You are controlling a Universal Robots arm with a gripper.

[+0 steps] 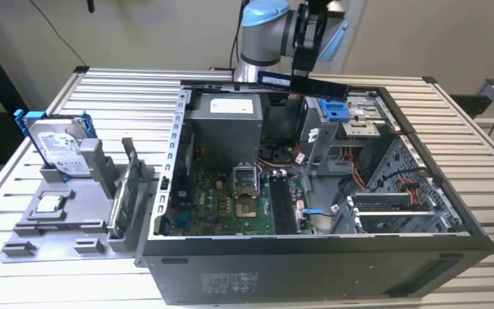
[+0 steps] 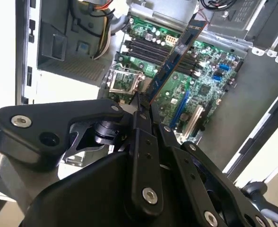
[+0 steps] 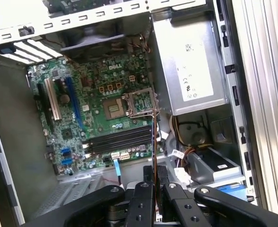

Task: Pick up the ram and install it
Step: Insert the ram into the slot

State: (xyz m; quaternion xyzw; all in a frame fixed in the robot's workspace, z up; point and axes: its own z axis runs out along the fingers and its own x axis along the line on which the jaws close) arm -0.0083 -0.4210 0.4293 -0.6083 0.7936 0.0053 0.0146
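Note:
The ram (image 1: 274, 82) is a long dark stick with a pale label, held level above the back edge of the open computer case (image 1: 316, 264). My gripper (image 1: 302, 67) is shut on it from above. In the second wrist view the ram (image 2: 174, 59) runs out from between the fingers (image 2: 138, 111) over the green motherboard (image 2: 195, 85). The first wrist view has the ram (image 3: 153, 137) edge-on as a thin line above the gripper (image 3: 154, 171). Below it lie the black memory slots (image 3: 117, 141), also seen in the exterior view (image 1: 282, 206).
A grey power supply (image 1: 226, 119) and a drive cage with blue tabs (image 1: 337, 109) stand inside the case. At the exterior view's left, a grey fixture (image 1: 33, 248) carries a silver hard drive in a blue frame (image 1: 58, 148) and an upright green card (image 1: 118, 199).

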